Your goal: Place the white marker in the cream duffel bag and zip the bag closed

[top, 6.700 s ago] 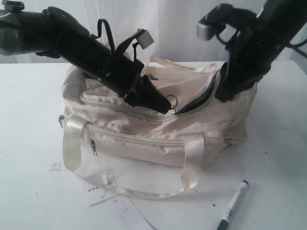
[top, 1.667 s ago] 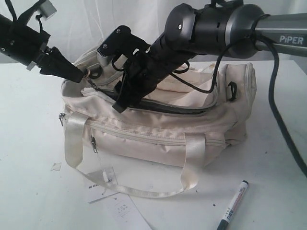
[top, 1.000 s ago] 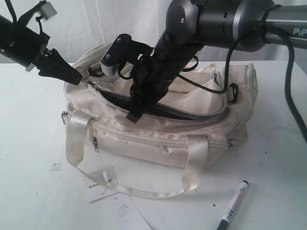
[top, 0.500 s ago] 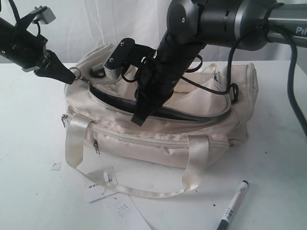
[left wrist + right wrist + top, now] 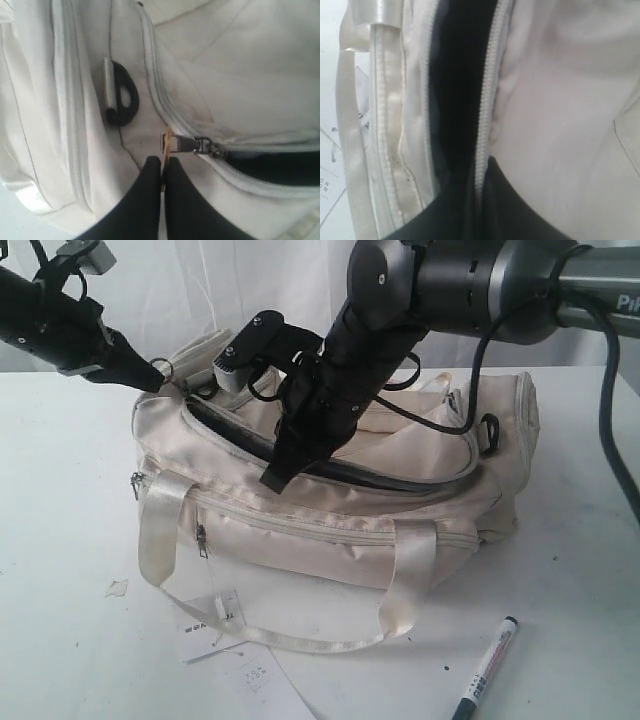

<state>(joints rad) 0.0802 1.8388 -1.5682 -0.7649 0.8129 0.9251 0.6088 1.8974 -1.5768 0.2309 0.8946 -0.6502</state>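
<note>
Exterior view: white marker near cream duffel bag

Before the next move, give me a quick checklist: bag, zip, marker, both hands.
1. Bag main zip open, black lining showing: ok.
2. Left hand shut on the zip pull at the bag's end: ok.
3. Right hand shut on the opening's edge, zip tape between its fingers: ok.
4. Marker in the bag: not ok, it lies on the table in front of the bag.
5. A hand free to fetch the marker: not ok, both are busy.
6. Inside of the bag free of snags: cannot tell.
</note>
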